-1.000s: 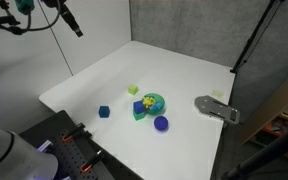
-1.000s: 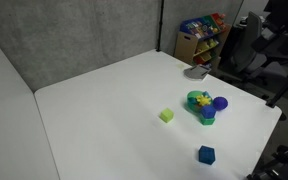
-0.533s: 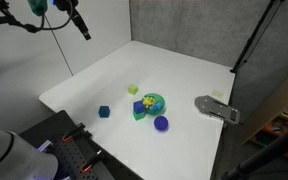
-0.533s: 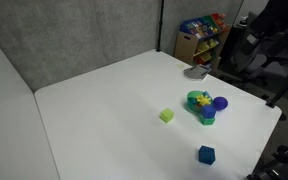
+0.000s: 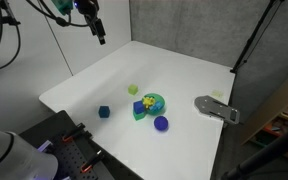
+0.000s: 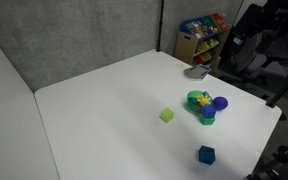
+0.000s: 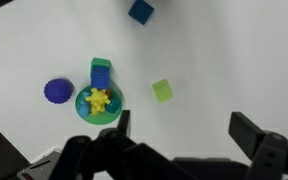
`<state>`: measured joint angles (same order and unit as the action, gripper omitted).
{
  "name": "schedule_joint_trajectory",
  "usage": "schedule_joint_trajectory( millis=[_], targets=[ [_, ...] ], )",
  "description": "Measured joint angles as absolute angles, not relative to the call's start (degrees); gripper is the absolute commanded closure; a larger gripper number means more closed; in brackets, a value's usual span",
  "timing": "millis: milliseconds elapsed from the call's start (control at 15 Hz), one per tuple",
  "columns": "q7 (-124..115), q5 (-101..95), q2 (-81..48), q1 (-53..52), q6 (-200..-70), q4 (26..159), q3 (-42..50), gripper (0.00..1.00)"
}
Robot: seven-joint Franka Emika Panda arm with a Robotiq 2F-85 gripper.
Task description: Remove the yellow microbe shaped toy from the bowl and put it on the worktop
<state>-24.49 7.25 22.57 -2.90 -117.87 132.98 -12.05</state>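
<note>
Gripper (image 5: 100, 36) is high above the worktop (image 5: 174, 70), well clear of everything on it. In the wrist view its fingers (image 7: 249, 130) stand wide apart with nothing between them.

Yellow microbe shaped toy (image 7: 99, 100) lies inside the green bowl (image 7: 115, 110), roughly central; it also shows in an exterior view (image 5: 146, 102). A blue-and-green block (image 7: 101, 72) touches the bowl's rim. The purple ball (image 7: 57, 91) is just beside the bowl, apart from it. The yellow-green piece (image 7: 162, 91) lies near the bowl on the opposite side from the ball. The blue cube (image 7: 140, 11) is farther out, on its own.

A grey flat object (image 5: 216, 108) lies at the worktop edge; what it is I cannot tell.
</note>
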Motion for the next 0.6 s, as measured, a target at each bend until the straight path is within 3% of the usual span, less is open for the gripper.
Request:
schedule_joint_trajectory(
  millis=[600],
  targets=[
    [-18.5,6.7,8.4,-2.7,-120.5,131.7,-6.8,0.0]
  ],
)
